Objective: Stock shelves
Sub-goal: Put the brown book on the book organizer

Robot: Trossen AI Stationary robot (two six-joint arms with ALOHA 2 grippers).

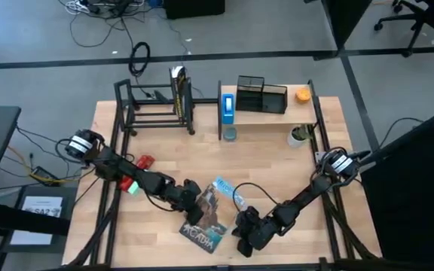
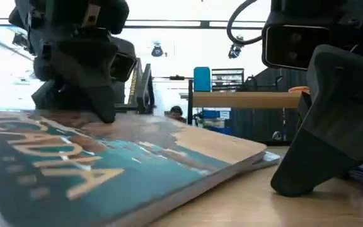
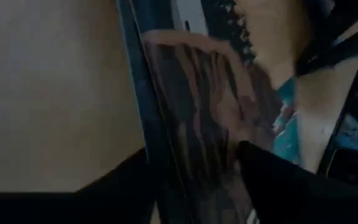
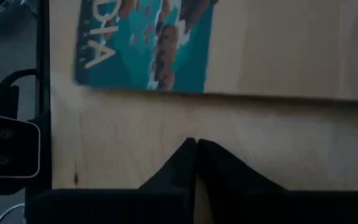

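High view first: the teal-covered book [image 1: 208,217] lies tilted on the table [image 1: 277,165] near its front edge, and everything gets placed from it. Left gripper [image 1: 192,193] is right at the book's upper left corner, and in the left wrist view a dark finger [image 3: 278,186] sits over the cover with the other below the edge, so it looks clamped on the book, though that view is murky. Low view shows that corner raised a little off the wood. Right gripper [image 1: 245,245] rests on the table just right of the book's lower end, apart from it, its two fingers [image 4: 188,163] pressed together with nothing between them. Far behind the book, the black metal-tube rack [image 1: 153,105] stands back left with a thin upright item leaning at its right end. Right of it is the wood-board shelf [image 1: 270,113], carrying a blue box [image 1: 228,105], a black mesh organizer [image 1: 261,93] and an orange thing [image 1: 302,95].
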